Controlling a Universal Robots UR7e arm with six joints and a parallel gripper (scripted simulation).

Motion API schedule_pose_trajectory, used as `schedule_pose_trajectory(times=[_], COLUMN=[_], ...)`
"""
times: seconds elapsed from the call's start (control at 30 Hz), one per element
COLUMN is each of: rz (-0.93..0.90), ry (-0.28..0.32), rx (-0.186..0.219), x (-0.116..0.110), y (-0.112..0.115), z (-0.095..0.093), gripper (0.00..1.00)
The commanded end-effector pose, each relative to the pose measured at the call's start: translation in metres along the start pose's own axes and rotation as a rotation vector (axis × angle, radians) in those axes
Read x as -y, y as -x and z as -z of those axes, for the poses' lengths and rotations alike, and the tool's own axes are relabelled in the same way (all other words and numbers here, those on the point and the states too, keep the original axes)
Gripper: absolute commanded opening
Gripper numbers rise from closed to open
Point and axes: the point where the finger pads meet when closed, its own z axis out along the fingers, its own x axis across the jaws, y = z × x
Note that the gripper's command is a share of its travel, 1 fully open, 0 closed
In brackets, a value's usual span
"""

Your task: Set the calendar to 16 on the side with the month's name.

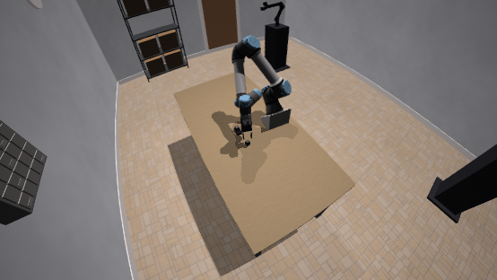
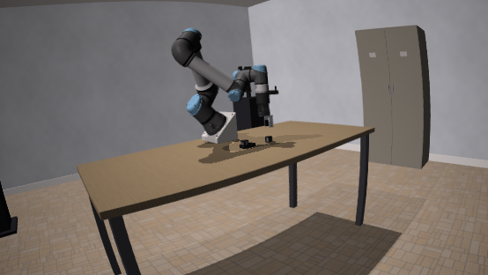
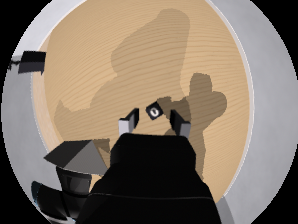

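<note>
Wrist cam shows white digit on cube (image 3: 154,111) top; ext. view doesn't; hand (image 1: 248,135) (image 2: 269,121) (image 3: 154,115) apart

grey walls | tiled floor (image 1: 148,224) (image 2: 176,238) | beige two-door cabinet (image 2: 374,101)

From my end the UR7e arm (image 1: 265,67) (image 2: 211,76) is mostly dk grey: smooth, rounded joint housings w/ lt blue round caps (image 1: 245,101) (image 2: 194,105), plus straight grey tubes (image 1: 239,83) (image 2: 210,75) for links. I see a whitish ring nr the wrist (image 2: 262,88). The fingers look blk w/ pale grey ends; the gripper body (image 3: 152,165) is blk, approx boxy.
</note>
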Motion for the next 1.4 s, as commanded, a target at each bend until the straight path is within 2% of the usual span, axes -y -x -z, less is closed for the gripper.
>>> schedule_pose_trajectory(times=[0.0,0.4,0.5,0.87,1.37], rz=[-0.159,-0.512,-0.522,-0.836,-0.945], ry=[-0.001,-0.001,-0.001,-0.001,-0.001], rx=[-0.001,-0.001,-0.001,-0.001,-0.001], x=[0.0004,-0.0015,-0.0016,-0.0058,-0.0077], y=[-0.0007,-0.0010,-0.0010,0.0000,0.0007], z=[0.0014,0.0037,0.0038,0.0057,0.0064], gripper=[1.00,1.00,1.00,1.00,1.00])
